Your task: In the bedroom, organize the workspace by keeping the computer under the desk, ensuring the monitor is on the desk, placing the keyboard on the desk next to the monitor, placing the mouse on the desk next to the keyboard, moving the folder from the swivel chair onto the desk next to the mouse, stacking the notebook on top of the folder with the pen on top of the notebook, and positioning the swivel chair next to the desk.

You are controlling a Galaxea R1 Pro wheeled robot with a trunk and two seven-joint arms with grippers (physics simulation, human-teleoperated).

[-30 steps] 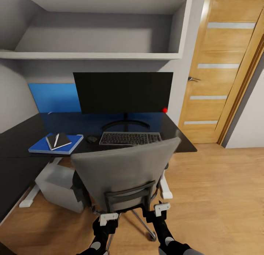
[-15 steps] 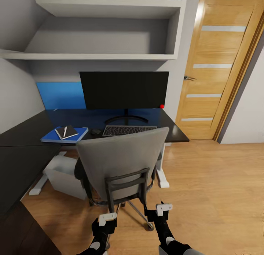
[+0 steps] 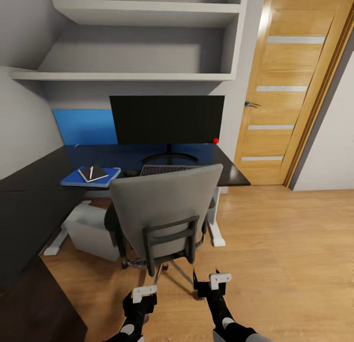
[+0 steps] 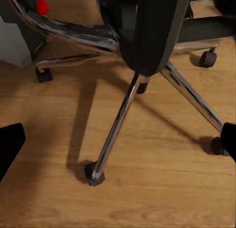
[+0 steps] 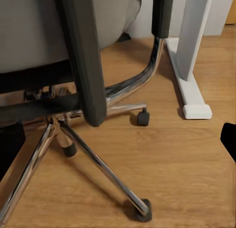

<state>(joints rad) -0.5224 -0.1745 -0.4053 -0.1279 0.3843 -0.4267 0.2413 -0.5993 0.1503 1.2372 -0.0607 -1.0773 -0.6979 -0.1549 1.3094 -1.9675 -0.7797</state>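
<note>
A glossy black desk [image 3: 44, 175] mirrors the blue wall panel [image 3: 84, 127] behind it. Pulled up to that desk, the swivel chair [image 3: 164, 204] shows a matt grey cloth back, a dull black plastic brace and a polished chrome star base [image 4: 118, 125] that catches the light. Beneath the desk, the floor [image 3: 275, 243] is smooth, warm-toned wood plank with visible grain; the desk's leg [image 5: 191, 46] looks plain matt white.

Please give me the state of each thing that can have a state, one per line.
monitor: upright on desk, screen dark
folder: flat on desk
notebook: on folder
pen: on notebook
computer: on floor under desk
swivel chair: upright at desk
door: closed
left end effector: open
right end effector: open
</note>
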